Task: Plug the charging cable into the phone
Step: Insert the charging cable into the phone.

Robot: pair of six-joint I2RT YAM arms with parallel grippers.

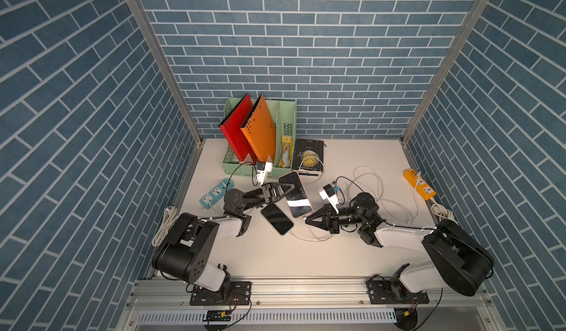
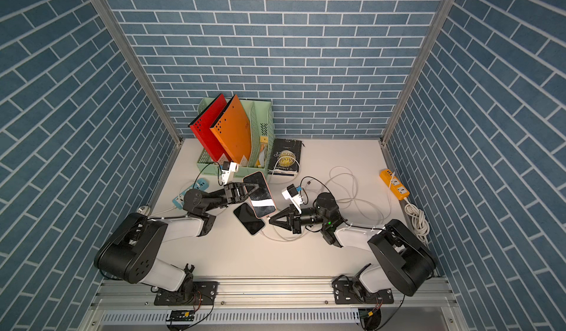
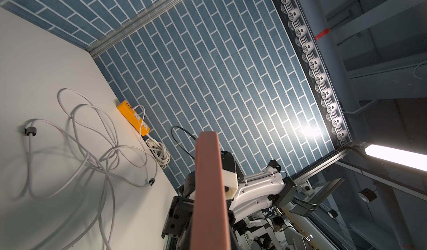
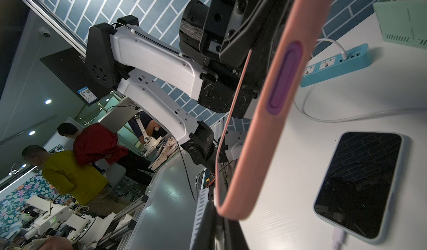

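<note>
In both top views your left tool (image 1: 288,190) is clamped tight on the long edge of the pink-cased black-screened phone (image 1: 295,197). It lifts the phone off the white surface (image 1: 306,262), presenting the port end to your right tool (image 1: 307,218), closed on the white charging cable (image 1: 308,227). Left wrist view: the phone stands edge-on, steadied for insertion. Right wrist view: the plug nears the phone's lower corner, apparently unseated; a pale-cased second phone (image 4: 360,186) lies already cabled.

Robotics laboratory test cell. Brick-print panels (image 1: 275,54) in an aluminium frame (image 1: 159,60) are enclosing the tabletop (image 1: 275,253). A left arm (image 1: 196,246) and a right arm (image 1: 444,253) are standing bolted to a rail (image 1: 306,286) along the tabletop's front edge. Beyond the tabletop, people (image 4: 69,174) are standing among benches (image 4: 57,216) carrying further robot hardware.
</note>
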